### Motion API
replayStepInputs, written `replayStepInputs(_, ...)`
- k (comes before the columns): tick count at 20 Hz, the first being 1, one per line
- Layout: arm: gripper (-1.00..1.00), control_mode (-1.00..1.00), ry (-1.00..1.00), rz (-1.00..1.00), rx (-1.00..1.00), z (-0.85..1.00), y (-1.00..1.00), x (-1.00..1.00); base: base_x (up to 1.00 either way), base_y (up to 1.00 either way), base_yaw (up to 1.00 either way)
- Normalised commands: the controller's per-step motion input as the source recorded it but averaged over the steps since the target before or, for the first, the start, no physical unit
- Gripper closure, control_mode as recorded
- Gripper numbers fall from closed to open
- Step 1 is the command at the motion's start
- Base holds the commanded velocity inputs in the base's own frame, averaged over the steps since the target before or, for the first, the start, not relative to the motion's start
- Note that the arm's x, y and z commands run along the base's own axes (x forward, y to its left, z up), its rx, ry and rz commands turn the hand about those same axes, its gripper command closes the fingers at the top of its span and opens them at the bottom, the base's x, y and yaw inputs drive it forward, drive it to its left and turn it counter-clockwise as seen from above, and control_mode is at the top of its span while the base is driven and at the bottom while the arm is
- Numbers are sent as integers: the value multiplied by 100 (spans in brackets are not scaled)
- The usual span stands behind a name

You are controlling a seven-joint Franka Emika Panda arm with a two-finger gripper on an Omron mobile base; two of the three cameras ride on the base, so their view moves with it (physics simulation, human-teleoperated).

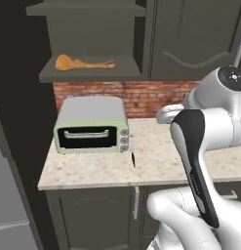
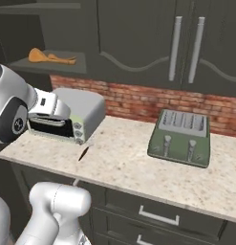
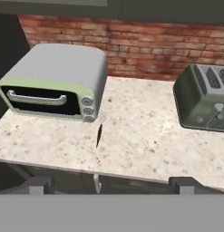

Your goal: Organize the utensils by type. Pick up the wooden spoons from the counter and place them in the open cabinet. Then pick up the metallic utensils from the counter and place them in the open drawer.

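Far left and highest up, the two wooden spoons [image 1: 82,63] lie on the shelf of the open cabinet [image 1: 90,74], handles pointing right and the broad bowl toward the shelf's left end. They look orange-brown and smooth, crossed or touching; it is hard to tell which. By their place there, I judge the spoon half of the task done.

Below them, the toaster oven [image 1: 91,124] sits at the left end of the counter [image 1: 161,161], close to the brick back wall. Just off its front right corner lies the knife [image 3: 99,135], well inside the counter's front edge and pointing roughly from the wall toward that edge. It is small and slim: a dark, near-black handle nearer the front edge and a pale silver blade nearer the oven, the blade hard to make out against the speckled stone. A fork cannot be told apart here; a pale glint by the blade may be it, or only the blade.

The gripper [image 3: 111,186] hangs above the counter's front edge, looking down on the knife, its fingers spread as wide as they go and holding nothing. That suits an approach to the knife, which I take as the next pick.

Toward the counter's right end stands a green toaster [image 3: 202,99], near the back wall and well apart from the knife.
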Motion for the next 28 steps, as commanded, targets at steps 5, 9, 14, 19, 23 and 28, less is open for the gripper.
replayStepInputs(5,-100,100,0,0,0,0,0,0,1,36,-8)
replayStepInputs(9,-100,100,0,0,0,0,0,0,0,19,-10)
replayStepInputs(14,-100,100,0,0,0,0,0,0,17,12,-17)
replayStepInputs(19,-100,100,0,0,0,0,0,0,33,26,-15)
replayStepInputs(23,-100,100,0,0,0,0,0,0,26,25,-10)
replayStepInputs(28,-100,100,0,0,0,0,0,0,17,14,-9)
